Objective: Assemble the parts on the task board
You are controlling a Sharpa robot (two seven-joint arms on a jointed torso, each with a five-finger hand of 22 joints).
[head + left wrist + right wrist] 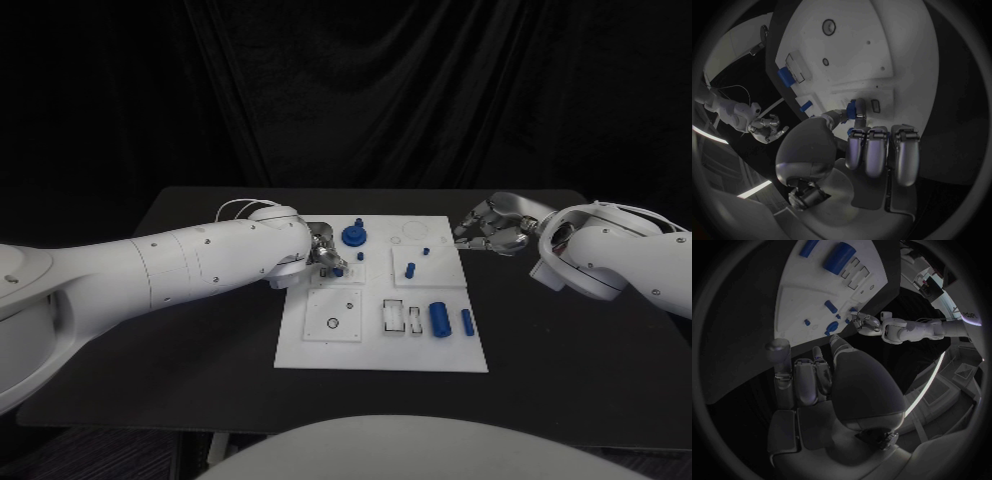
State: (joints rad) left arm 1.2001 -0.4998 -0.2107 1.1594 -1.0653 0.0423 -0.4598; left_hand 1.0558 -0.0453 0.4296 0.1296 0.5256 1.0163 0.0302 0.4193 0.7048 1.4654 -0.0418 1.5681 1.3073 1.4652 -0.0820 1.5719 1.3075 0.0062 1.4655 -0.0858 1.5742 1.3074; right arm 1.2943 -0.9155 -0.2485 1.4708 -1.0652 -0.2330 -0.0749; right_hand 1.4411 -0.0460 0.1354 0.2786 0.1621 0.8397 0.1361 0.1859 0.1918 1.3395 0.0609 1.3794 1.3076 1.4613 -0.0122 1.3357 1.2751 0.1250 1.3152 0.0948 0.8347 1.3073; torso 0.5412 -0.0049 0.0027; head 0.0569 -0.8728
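- The black worktop carries the white task board at its middle, with both arms reaching in from the sides.
- The left hand sits over the board's left edge, toward the far side. In the left wrist view its thumb and a finger pinch a small blue peg, while the other fingers lie curled together beside it.
- The right hand rests off the board near its far right corner. Its fingers are curled in and seem to hold nothing, though I cannot be sure of that.
- Loose parts lie on the board: a large blue cylinder and a slimmer blue pin near the right edge, with a round blue knob piece standing at the far side.
- The step in hand appears to be seating the pinched peg. It would go best with the peg kept upright, lined up over its hole before pressing, and the pinch loosened only once the peg stands by itself.
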